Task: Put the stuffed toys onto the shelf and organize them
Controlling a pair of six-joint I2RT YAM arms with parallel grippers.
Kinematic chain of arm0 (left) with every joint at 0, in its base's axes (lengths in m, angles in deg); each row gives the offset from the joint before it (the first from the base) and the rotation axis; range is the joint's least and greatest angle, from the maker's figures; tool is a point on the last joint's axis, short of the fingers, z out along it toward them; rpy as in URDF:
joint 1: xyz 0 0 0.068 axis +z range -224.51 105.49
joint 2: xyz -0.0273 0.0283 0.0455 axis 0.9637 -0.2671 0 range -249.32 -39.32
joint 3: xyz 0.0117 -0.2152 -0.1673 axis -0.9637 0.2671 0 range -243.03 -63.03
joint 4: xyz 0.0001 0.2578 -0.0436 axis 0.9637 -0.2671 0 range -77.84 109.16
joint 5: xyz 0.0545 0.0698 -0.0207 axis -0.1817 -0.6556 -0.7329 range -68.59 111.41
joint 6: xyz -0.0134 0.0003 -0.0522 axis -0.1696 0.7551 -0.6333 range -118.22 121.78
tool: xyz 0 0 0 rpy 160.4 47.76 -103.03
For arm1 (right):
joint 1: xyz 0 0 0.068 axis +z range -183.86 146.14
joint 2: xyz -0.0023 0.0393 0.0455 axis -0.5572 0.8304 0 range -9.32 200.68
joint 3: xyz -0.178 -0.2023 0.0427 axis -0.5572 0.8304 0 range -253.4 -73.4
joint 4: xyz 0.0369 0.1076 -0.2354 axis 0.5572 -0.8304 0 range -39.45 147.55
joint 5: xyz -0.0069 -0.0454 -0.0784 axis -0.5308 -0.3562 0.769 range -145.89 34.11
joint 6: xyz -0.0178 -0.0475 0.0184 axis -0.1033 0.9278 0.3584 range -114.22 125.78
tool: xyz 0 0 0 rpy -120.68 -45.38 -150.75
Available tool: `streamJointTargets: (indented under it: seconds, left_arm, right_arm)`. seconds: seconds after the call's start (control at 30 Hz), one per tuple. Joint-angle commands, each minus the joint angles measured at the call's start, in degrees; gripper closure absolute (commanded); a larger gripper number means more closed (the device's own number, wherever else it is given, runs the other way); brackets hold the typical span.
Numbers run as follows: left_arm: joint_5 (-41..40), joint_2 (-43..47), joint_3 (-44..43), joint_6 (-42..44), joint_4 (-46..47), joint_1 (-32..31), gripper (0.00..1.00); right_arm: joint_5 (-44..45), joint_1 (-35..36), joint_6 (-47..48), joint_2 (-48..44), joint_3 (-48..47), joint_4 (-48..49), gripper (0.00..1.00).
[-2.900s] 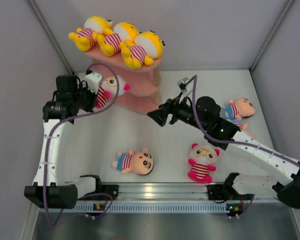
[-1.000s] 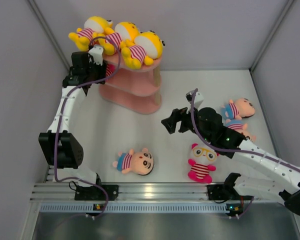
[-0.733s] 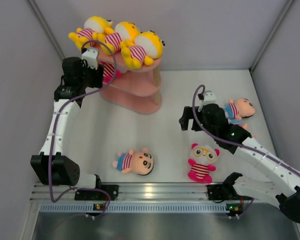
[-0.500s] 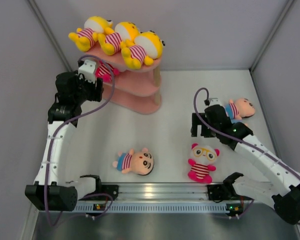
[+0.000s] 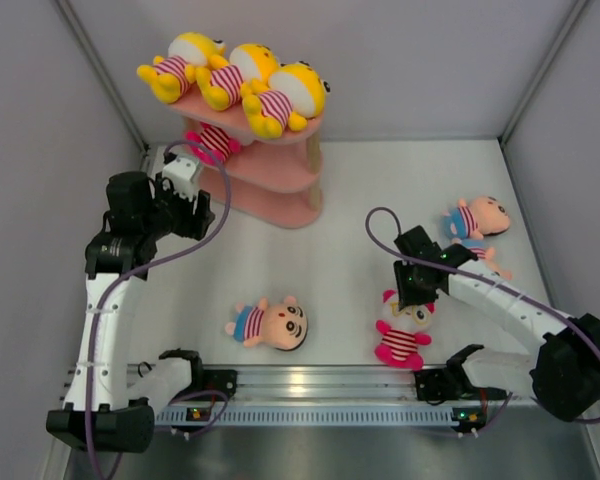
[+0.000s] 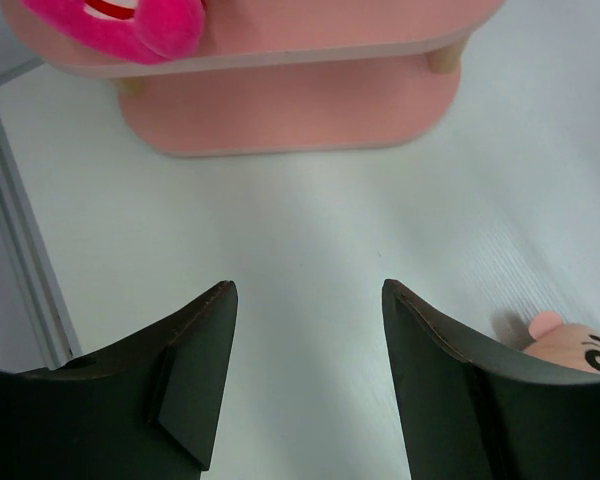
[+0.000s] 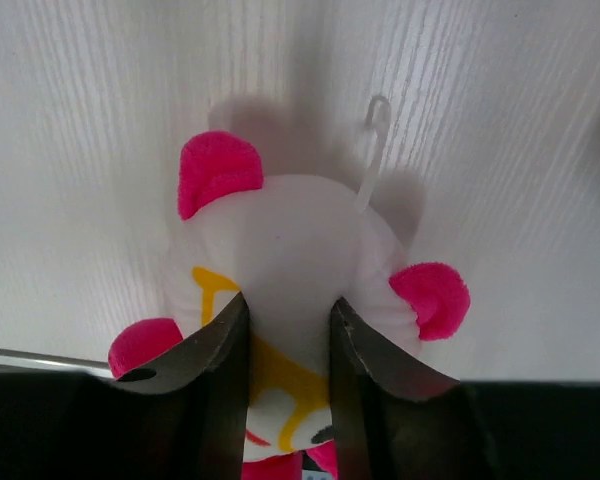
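Observation:
The pink shelf [image 5: 280, 208] stands at the back left. Three yellow stuffed toys [image 5: 235, 75] lie side by side on its top board. A pink-and-white toy [image 5: 210, 140] lies at the left end of the middle board. My left gripper [image 5: 195, 215] hangs open and empty just left of the shelf [image 6: 290, 130]; in its wrist view the left gripper [image 6: 307, 285] has bare table between its fingers. My right gripper [image 7: 288, 305] is shut on the head of a second pink-and-white toy [image 7: 290, 240] lying on the table [image 5: 400, 340].
One peach-faced toy [image 5: 270, 323] lies near the front middle, its head also at the edge of the left wrist view [image 6: 570, 345]. Two more peach-faced toys [image 5: 475, 220] lie at the right, close behind the right arm. Grey walls close in both sides.
The right gripper came down over the pink-and-white toy on the table and closed on its head. The left arm drew back from the shelf, leaving a pink-and-white toy on the middle board.

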Motion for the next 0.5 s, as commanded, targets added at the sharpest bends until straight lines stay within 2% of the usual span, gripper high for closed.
streamJointTargets:
  seconds: [0.0,0.1,0.23,0.33,0.37,0.47]
  left_arm:
    - [4.6,1.9,0.2,1.5,-5.9,-0.3,0.35]
    - [6.0,2.7,0.7,1.6,-8.6,-0.3,0.35]
    - [6.5,4.0,2.5,2.0,-10.5,-0.6,0.36]
    - [8.6,4.0,2.9,1.6,-11.2,-0.9,0.37]
    - [9.4,4.0,3.1,1.5,-11.3,-1.5,0.38]
    - [8.7,3.4,2.5,1.2,-11.2,-4.9,0.38]
  right_arm:
    - [-4.4,-0.8,0.1,-0.9,-0.3,-1.0,0.72]
    - [-7.0,-0.8,0.3,-2.4,-1.3,-0.1,1.00]
    - [-8.0,-0.8,-0.6,-4.6,-2.0,2.5,1.00]
    - [-9.4,-0.9,-4.4,-7.2,-2.7,10.5,1.00]
    - [-10.6,-1.0,-7.6,-8.5,-2.7,16.3,1.00]
    - [-8.0,-1.1,-13.4,-8.5,-4.5,22.9,1.00]
